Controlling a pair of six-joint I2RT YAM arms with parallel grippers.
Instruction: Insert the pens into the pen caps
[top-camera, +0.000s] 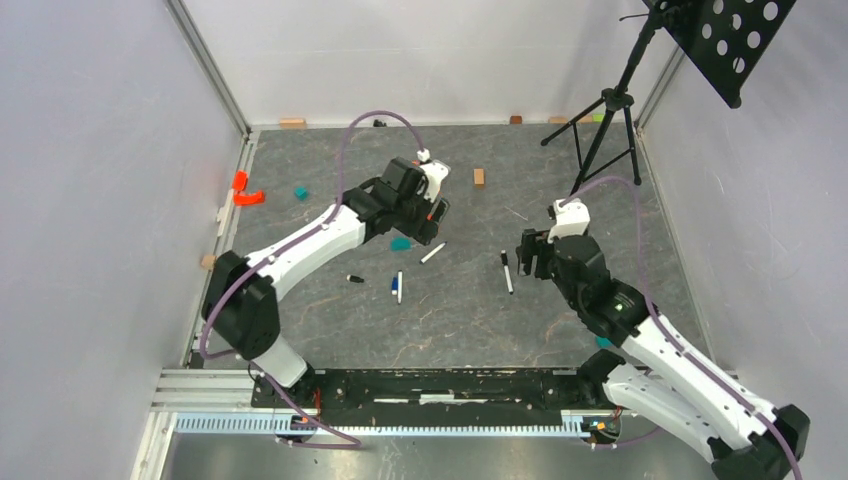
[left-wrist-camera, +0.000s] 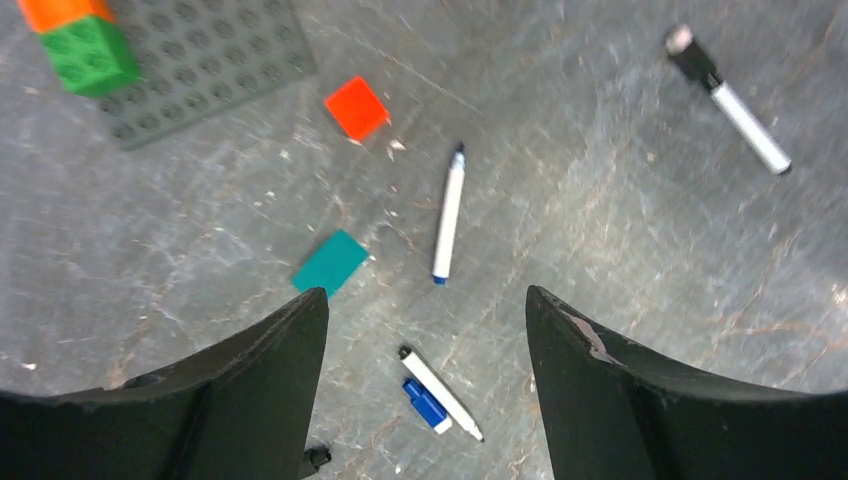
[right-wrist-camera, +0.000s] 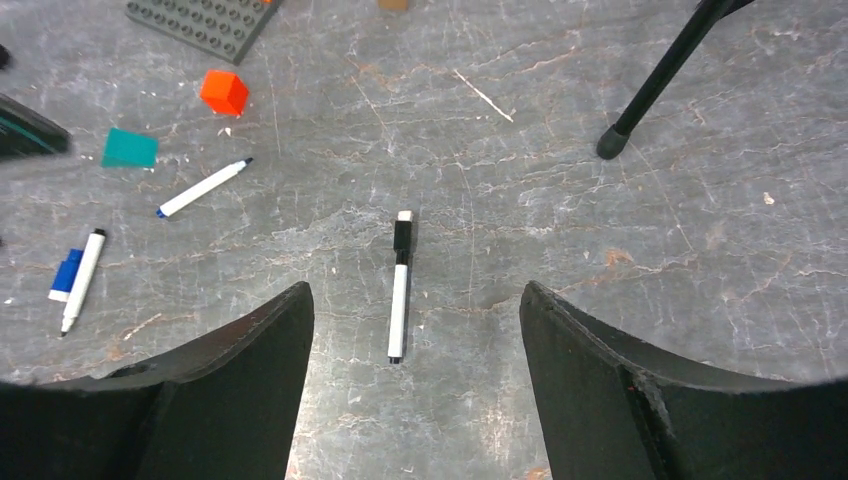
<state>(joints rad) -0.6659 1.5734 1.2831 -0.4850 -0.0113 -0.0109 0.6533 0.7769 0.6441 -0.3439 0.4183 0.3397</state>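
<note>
Three white pens lie mid-table. One pen (right-wrist-camera: 398, 300) has a black cap (right-wrist-camera: 402, 237) on its far end and lies just ahead of my open, empty right gripper (right-wrist-camera: 414, 288), (top-camera: 530, 255). A bare pen with a blue tip (left-wrist-camera: 449, 213) lies ahead of my open, empty left gripper (left-wrist-camera: 427, 295), (top-camera: 430, 225). Below the left jaws, another bare pen (left-wrist-camera: 440, 392) rests beside a loose blue cap (left-wrist-camera: 425, 403). A loose black cap (left-wrist-camera: 315, 460) peeks out beside the left finger and also shows in the top view, black cap (top-camera: 354, 278).
A teal brick (left-wrist-camera: 330, 262) and a red brick (left-wrist-camera: 357, 107) lie near the blue-tipped pen. A grey baseplate (left-wrist-camera: 200, 60) carries a green brick (left-wrist-camera: 90, 55). A black tripod (top-camera: 605, 130) stands at the back right, and a wooden block (top-camera: 479, 176) lies mid-back.
</note>
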